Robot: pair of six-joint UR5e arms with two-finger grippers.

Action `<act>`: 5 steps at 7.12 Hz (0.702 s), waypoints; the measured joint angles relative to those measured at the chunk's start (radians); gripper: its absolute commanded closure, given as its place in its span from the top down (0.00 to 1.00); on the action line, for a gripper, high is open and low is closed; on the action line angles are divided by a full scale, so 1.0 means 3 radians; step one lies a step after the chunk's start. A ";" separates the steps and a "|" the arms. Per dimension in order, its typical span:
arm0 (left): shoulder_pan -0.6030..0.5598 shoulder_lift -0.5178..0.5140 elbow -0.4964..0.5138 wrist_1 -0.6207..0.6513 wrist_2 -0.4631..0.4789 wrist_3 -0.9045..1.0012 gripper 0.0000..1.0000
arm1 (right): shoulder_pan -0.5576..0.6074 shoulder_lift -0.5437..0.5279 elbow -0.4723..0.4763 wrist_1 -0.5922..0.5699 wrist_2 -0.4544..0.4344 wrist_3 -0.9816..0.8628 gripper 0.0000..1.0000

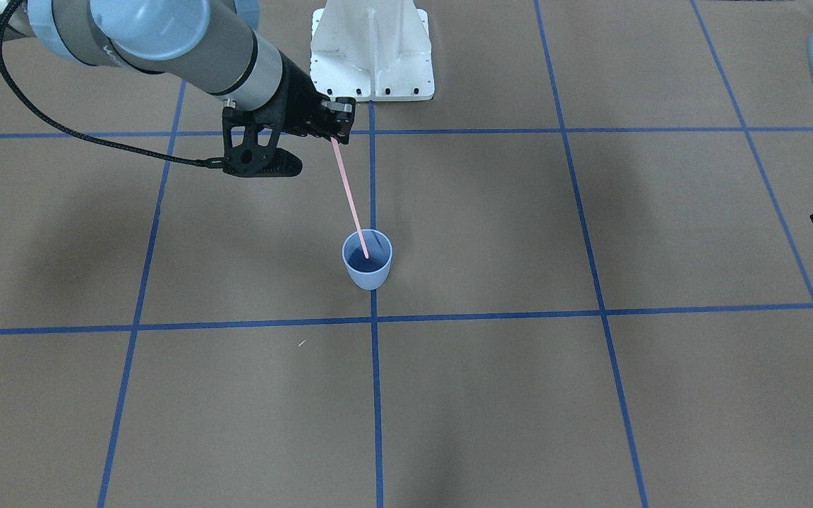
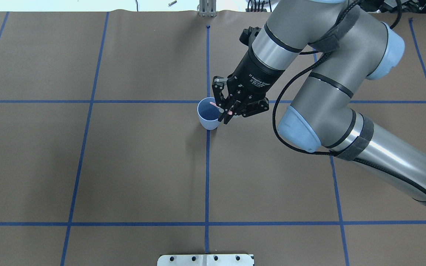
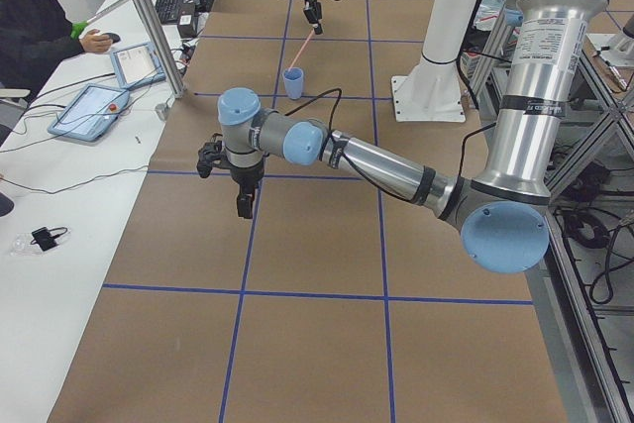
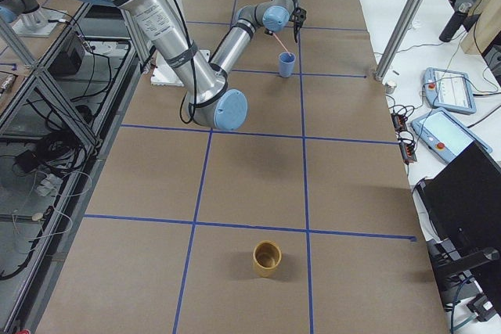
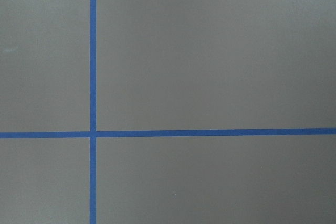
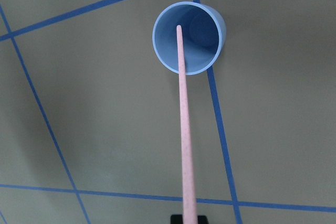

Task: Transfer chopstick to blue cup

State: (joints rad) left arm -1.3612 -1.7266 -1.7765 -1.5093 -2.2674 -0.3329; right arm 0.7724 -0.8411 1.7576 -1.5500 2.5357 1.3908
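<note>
My right gripper [image 1: 336, 135] is shut on the top end of the pale pink chopstick [image 1: 350, 197] and holds it tilted above the blue cup [image 1: 367, 271]. The stick's lower tip is inside the cup's mouth, as the right wrist view shows for the chopstick [image 6: 185, 129] and the cup [image 6: 210, 51]. In the overhead view the right gripper [image 2: 225, 113] hangs over the cup's [image 2: 207, 122] right rim. My left gripper [image 3: 244, 207] hovers over bare table far from the cup, and I cannot tell whether it is open or shut.
The white robot base [image 1: 371, 56] stands behind the cup. A tan cup [image 4: 266, 258] stands at the table's right end. An operator [image 3: 40, 27] sits at a side table with tablets. Blue tape lines cross the brown table.
</note>
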 measured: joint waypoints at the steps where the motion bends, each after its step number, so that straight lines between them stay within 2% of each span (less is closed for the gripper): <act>1: 0.0000 0.0000 0.0000 0.0000 -0.0001 0.0000 0.99 | -0.0031 0.0003 -0.0056 0.0003 0.0000 0.0009 0.00; 2: 0.0000 0.0001 0.0000 -0.0002 -0.0003 0.0000 0.99 | -0.0059 0.0014 -0.0106 0.0008 -0.0001 0.0009 0.10; 3: 0.0000 0.0001 0.0000 -0.0004 -0.0004 0.0000 0.99 | -0.0089 0.0032 -0.0159 0.0020 -0.0003 0.0008 0.36; 4: 0.0001 0.0000 0.0000 -0.0005 -0.0004 0.0000 0.99 | -0.0124 0.0054 -0.0216 0.0044 -0.0006 0.0007 0.98; 5: 0.0002 -0.0001 0.0000 -0.0005 -0.0003 0.0000 0.99 | -0.0153 0.0078 -0.0268 0.0069 -0.0012 0.0008 1.00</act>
State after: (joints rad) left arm -1.3607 -1.7271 -1.7764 -1.5109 -2.2684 -0.3329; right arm 0.7264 -0.8178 1.6771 -1.5294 2.5321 1.3932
